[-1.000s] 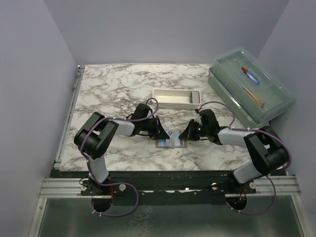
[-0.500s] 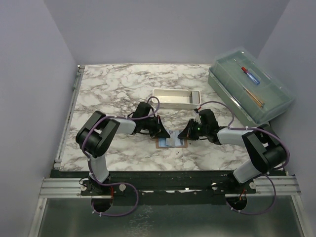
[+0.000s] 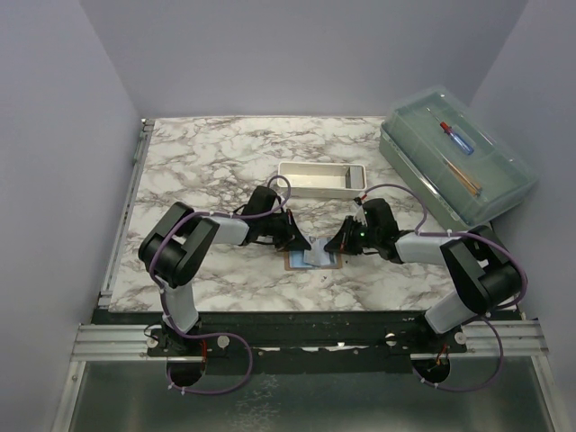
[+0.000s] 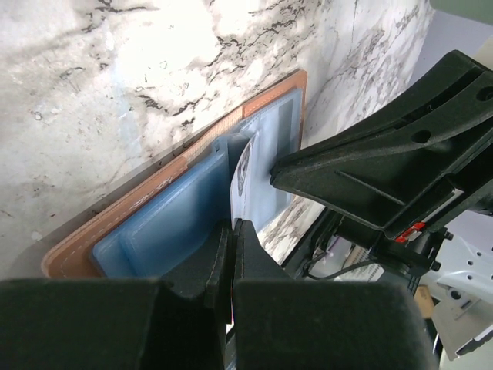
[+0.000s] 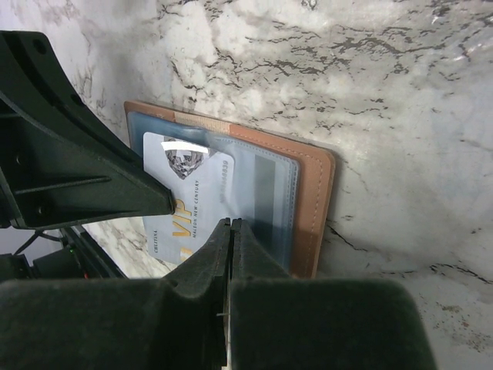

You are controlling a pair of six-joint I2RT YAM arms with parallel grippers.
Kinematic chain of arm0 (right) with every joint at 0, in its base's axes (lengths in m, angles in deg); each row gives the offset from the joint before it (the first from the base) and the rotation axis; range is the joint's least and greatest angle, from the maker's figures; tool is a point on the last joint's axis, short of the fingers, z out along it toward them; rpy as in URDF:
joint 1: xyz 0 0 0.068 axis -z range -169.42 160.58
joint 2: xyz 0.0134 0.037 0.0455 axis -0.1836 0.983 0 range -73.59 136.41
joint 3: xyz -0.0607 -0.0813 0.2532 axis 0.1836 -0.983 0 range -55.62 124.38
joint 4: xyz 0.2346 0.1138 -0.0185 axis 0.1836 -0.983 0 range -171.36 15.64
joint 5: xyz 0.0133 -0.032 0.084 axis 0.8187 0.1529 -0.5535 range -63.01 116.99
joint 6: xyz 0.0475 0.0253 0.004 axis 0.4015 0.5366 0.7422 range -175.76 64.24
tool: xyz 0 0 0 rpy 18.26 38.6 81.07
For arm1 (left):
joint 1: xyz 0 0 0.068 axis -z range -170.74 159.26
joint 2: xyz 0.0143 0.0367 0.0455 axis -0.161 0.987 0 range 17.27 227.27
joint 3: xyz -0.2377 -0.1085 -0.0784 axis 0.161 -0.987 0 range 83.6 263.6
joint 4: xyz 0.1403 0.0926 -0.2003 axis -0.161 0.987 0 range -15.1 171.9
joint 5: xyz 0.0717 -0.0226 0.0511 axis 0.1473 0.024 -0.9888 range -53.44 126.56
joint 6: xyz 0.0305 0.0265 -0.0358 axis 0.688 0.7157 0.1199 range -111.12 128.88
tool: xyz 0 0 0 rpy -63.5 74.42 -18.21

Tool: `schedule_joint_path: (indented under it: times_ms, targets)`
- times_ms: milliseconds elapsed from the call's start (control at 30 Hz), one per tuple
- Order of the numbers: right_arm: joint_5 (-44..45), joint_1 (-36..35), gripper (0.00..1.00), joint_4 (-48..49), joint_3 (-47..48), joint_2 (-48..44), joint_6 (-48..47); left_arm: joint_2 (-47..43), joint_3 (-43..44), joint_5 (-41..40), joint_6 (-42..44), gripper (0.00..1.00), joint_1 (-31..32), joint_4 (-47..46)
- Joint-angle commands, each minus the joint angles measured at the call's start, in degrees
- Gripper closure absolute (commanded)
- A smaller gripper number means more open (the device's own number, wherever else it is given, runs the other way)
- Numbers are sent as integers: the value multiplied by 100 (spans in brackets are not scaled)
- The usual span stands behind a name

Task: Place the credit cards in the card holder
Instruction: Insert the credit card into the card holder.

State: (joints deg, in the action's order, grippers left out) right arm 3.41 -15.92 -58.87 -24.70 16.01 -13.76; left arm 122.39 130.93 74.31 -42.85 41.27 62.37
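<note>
Marble-patterned tabletop (image 3: pixel 207 162) runs out from my two bases at the near edge, with pale lilac walls closing it in on three sides. Both my arms fold inward and meet low over the middle of the near half.

Between them lies the card holder (image 3: pixel 314 261), opened flat with its tan outside down and its blue-grey two-panel inside facing up. My left gripper (image 3: pixel 296 243) comes at it from the left, its fingers pressed together on the edge of a whitish credit card (image 5: pixel 189 193). The card bears a diamond picture and gold "VIP" lettering. It stands tilted over the holder's inner panels, its lower edge down at the blue-grey plastic; whether it has entered a pocket I cannot tell.

My right gripper (image 3: pixel 340 245) faces the left one from the other side, fingers together with nothing between them. Their tips come down at the card's near edge, over the holder; I cannot tell whether they press on it.

Farther back, just beyond the grippers, sits a white rectangular tray (image 3: pixel 320 180). Well off at the far right stands a large clear lidded box (image 3: pixel 454 166) with a red-and-blue-handled tool (image 3: pixel 456 138) showing through its lid.
</note>
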Motion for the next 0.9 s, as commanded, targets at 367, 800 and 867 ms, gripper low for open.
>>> schedule_joint_path:
  times_ms: [367,800,867]
  targets:
    - [342,21,99,-650,-104,-34,108,-415,-668,-1309,-512,100,219,-838]
    - [932,22,86,-1898,164,-570,-176,-174,-726,-959,-666,100,227,-1298]
    - [1076,27,80,-2105,201,-659,-227,-155,-727,-879,-652,100,231,-1328]
